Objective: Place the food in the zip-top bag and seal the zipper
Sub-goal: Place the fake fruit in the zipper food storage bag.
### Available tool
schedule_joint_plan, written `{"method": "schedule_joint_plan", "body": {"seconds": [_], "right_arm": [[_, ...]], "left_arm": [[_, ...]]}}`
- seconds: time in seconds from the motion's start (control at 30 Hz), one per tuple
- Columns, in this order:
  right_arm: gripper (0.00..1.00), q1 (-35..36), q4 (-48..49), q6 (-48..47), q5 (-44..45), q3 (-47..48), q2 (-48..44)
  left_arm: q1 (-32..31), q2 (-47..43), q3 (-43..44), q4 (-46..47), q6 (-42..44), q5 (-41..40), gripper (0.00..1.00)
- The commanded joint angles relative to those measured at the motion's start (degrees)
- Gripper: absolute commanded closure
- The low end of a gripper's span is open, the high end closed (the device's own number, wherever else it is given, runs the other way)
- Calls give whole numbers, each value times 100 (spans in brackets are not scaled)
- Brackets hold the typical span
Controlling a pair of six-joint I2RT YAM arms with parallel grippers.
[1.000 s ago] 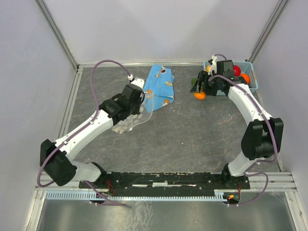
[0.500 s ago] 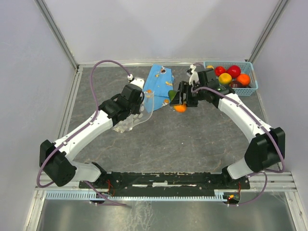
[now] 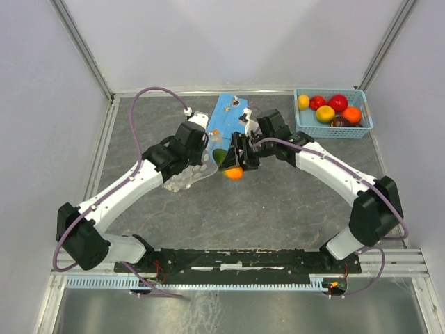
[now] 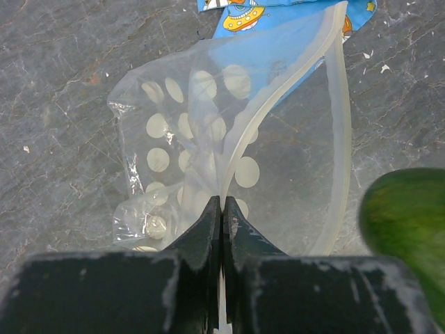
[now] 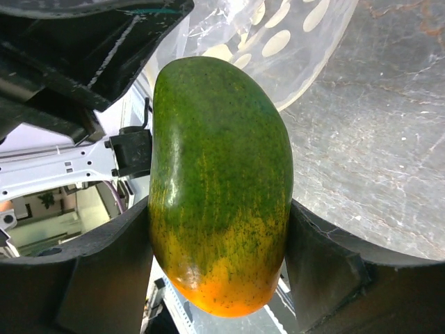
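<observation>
The bag [image 4: 174, 139] is thin clear plastic film, glossy and crinkled, with matt white dots; its zipper [image 4: 341, 125] is a smooth, milky strip. The fruit [image 5: 221, 181] beside the bag has a smooth, shiny, speckled skin. The worktop [image 5: 375, 153] under the bag looks like matt veined stone. The left end effector [image 4: 222, 209] is matt black plastic, scuffed pale.

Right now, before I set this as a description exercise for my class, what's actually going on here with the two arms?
The left gripper is shut on the rim of the zip-top bag, holding its mouth open. The right gripper holds a green-and-orange toy fruit right beside that opening, not yet inside. More fruits sit in the blue basket at the far right. The bag looks empty and its zipper is unsealed.
</observation>
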Motion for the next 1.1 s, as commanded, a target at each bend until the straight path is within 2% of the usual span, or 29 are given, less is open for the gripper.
{"method": "schedule_joint_plan", "body": {"seconds": [0.0,0.5,0.87,1.07], "right_arm": [[63,151,363,319,-159,287,304],[59,269,1010,1119,41,595,981],[54,268,1598,1741,804,356,1175],[45,295,1698,1798,1454,132,1039]], "left_arm": [[9,-156,6,246,219,125,97],[6,-209,-11,313,265,702,97],[2,-291,-28,389,277,1212,97],[2,-361,-53,484,198,1525,97]]}}
